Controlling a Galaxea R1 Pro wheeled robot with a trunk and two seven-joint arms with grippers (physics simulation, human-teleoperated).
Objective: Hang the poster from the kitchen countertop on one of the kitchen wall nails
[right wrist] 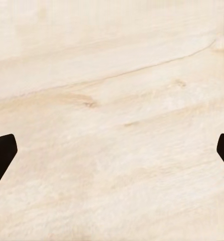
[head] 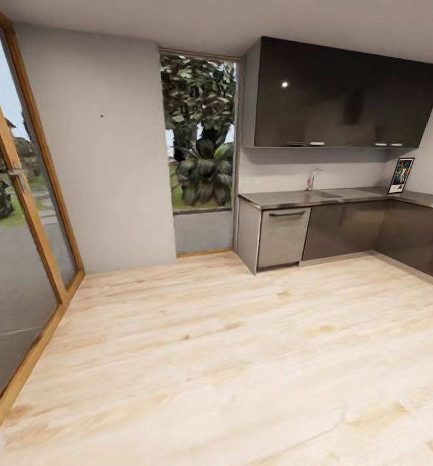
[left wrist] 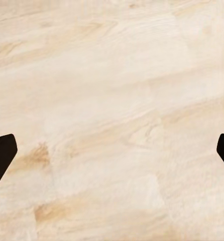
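Observation:
The poster [head: 400,175] stands upright at the back of the kitchen countertop [head: 358,197], leaning against the wall in the far right corner. A wall nail [head: 101,116] shows as a tiny dark dot on the pale grey wall left of the window. In the left wrist view my left gripper [left wrist: 112,155] is open, its dark fingertips [left wrist: 1,155] at both edges over bare wooden floor. My right gripper [right wrist: 112,155] is open in the same way, fingertips [right wrist: 1,155] wide apart above the floor, holding nothing.
A wide light wooden floor [head: 229,349] lies between me and the counter. A glass door with a wooden frame [head: 22,213] is on the left. Dark upper cabinets [head: 345,94] hang over the sink and chrome tap [head: 312,178]. A dishwasher front [head: 283,236] sits under the counter's left end.

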